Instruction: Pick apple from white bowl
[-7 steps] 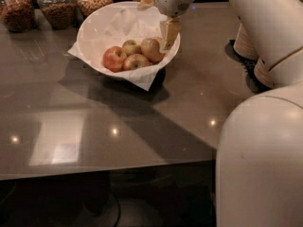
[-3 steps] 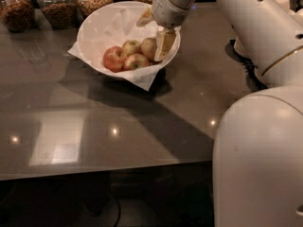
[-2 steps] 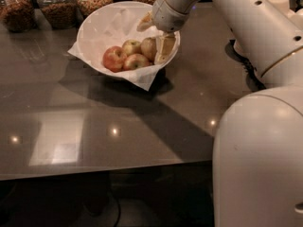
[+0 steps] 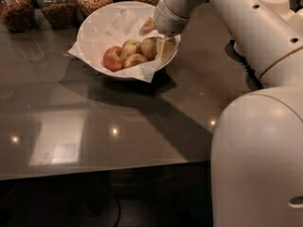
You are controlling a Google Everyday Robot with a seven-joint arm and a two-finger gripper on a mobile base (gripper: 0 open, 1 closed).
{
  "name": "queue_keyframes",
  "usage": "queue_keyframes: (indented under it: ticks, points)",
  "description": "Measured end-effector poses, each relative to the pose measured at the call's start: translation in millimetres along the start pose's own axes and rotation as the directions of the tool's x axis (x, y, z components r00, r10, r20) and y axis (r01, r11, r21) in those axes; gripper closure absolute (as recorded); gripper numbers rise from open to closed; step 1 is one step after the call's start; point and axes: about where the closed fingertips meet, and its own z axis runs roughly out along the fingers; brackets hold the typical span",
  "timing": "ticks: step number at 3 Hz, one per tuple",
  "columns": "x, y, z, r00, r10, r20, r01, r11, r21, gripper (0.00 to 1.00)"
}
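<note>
The large, round golden-tan apple with a brownish-red blush [image 4: 149, 47] sits at the right end of a cluster of four inside the deep white bowl lined with crinkled white paper [image 4: 94, 22], touching a smaller pale yellow apple [image 4: 131, 46] on its left. The bowl stands toward the back of the dark glossy counter [image 4: 71, 126], in front of a row of glass jars of dry snacks [image 4: 57, 4]. The pale two-finger gripper [image 4: 157, 37] reaches down into the bowl's right side from above. Its fingers [image 4: 166, 48] are spread apart, one just right of the apple and the other behind it. This approach likely suits the apple's outer position, since it avoids the redder apple [image 4: 113, 58] and leaves room to close.
</note>
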Motion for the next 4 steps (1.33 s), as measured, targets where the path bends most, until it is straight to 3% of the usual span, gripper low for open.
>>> queue_keyframes:
  ticks: [2,3,4]
  points:
    - [8.2,0.0,4.6,1.0,0.022,-0.011,-0.022,0.9997,-0.01,0.25]
    - [10.1,-0.6,6.0,0.999,0.034,-0.015,-0.034,0.9993,-0.015,0.41]
    - [10.9,-1.5,3.5,0.999,0.049,-0.022,-0.049,0.9987,-0.014,0.64]
